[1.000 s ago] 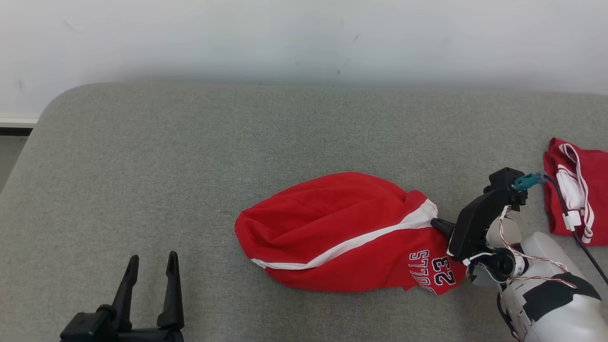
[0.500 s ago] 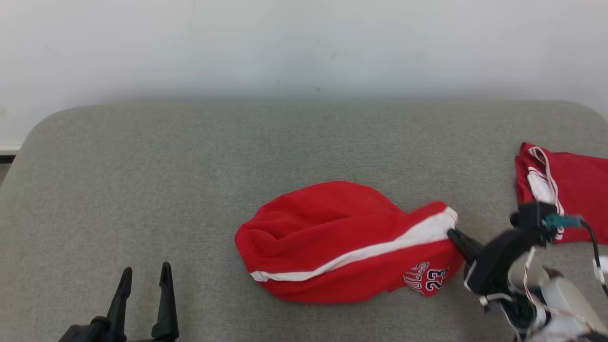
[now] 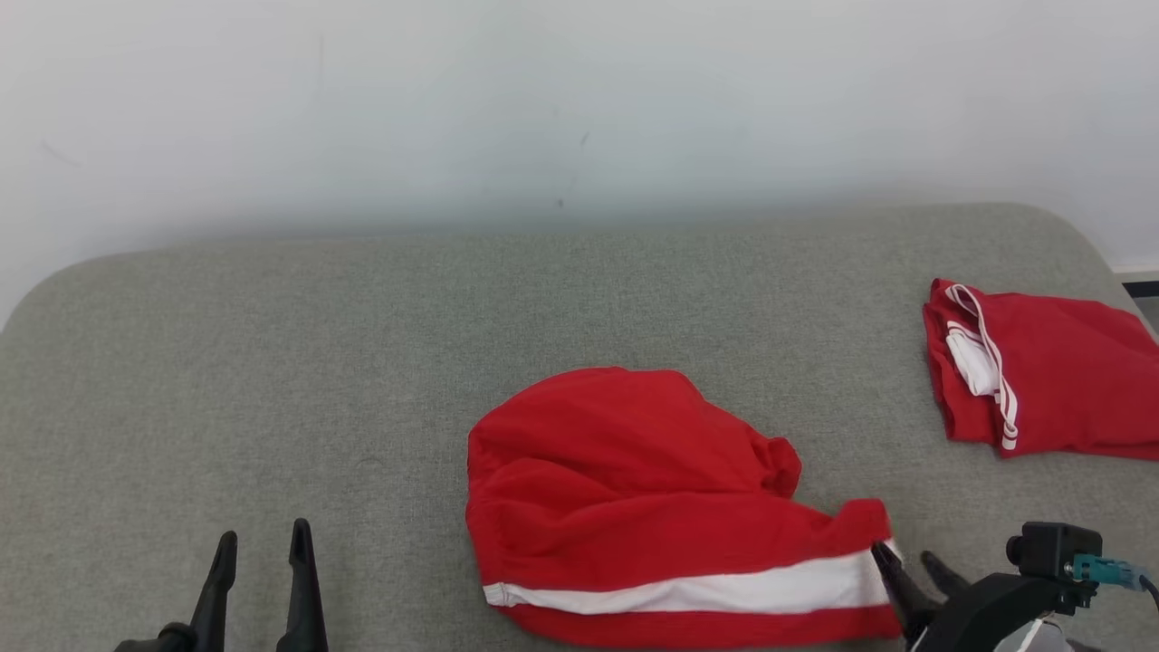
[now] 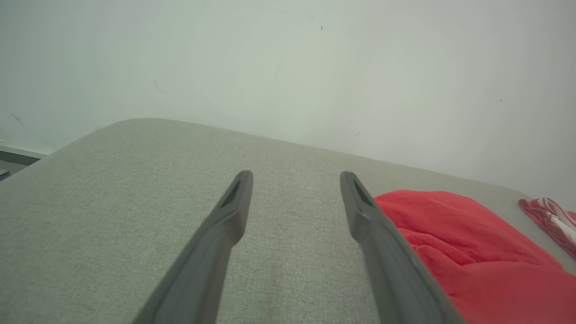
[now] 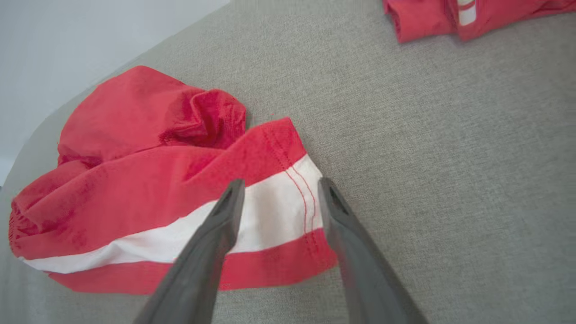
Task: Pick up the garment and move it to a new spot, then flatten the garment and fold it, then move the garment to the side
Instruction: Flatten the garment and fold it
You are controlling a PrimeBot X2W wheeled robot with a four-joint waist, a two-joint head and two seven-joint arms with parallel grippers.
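Right gripper (image 5: 281, 183) has released the garment (image 5: 135, 148), jaws apart, seemingly clear; left gripper (image 4: 295, 175) spread.

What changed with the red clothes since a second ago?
The right gripper opened its jaws and let go of the red garment, whose striped end now lies flat. The left gripper stayed open; the folded garment stayed put.

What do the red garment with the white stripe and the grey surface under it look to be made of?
Red garment: thin, soft cloth, possibly a light synthetic knit, matte; it crumples into loose folds and its hem shows double stitching. Grey surface: woven upholstery fabric, matte, probably over padding; fine weave grain, rounded corners.
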